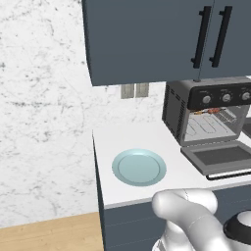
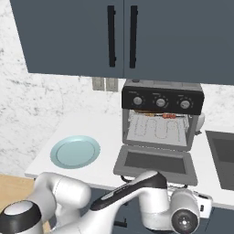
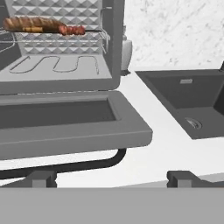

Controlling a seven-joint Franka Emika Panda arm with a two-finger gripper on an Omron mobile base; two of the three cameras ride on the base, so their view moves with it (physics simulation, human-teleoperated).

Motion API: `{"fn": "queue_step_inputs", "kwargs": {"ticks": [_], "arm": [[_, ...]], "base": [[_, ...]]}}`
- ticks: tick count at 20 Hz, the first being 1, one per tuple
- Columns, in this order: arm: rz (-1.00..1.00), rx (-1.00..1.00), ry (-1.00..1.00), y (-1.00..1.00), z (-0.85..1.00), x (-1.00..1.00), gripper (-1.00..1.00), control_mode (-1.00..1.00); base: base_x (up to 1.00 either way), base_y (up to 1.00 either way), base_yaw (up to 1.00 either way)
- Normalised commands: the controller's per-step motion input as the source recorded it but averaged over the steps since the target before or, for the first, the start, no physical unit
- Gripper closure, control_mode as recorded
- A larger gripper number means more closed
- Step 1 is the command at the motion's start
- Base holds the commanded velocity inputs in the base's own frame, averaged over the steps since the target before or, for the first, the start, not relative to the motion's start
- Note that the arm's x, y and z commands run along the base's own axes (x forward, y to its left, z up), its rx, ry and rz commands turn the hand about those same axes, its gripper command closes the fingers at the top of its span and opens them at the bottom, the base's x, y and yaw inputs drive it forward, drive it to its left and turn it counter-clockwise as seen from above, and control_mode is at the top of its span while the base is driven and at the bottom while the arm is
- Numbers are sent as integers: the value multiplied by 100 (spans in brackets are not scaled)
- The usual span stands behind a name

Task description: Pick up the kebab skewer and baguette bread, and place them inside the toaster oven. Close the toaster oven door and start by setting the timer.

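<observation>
On rack: baguette bread (image 3: 30,22), kebab skewer (image 3: 72,30); baguette's left end in view.

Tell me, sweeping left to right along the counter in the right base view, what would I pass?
Light blue plate → toaster oven with its toaster oven door dropped open → dark sink at the right edge.

Premises present as a home kitchen: dark blue wall cabinets (image 2: 123,36), white counter (image 1: 142,135), marble backsplash (image 1: 44,108), sink (image 3: 192,105) and toaster oven (image 2: 161,121).
</observation>
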Motion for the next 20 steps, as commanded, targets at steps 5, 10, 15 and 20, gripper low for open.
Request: {"fn": "queue_step_inputs", "kwargs": {"ticks": [5, 10, 15, 20], "arm": [[0, 0, 0, -37, -27, -4, -100, -100], [0, 0, 0, -36, -13, 10, -100, -100], [0, 0, 0, -22, -9, 22, -100, -100], [0, 0, 0, -8, -14, 24, -100, -100]], "base": [[0, 0, 0], [0, 0, 0], [0, 0, 0], [0, 0, 0]]}}
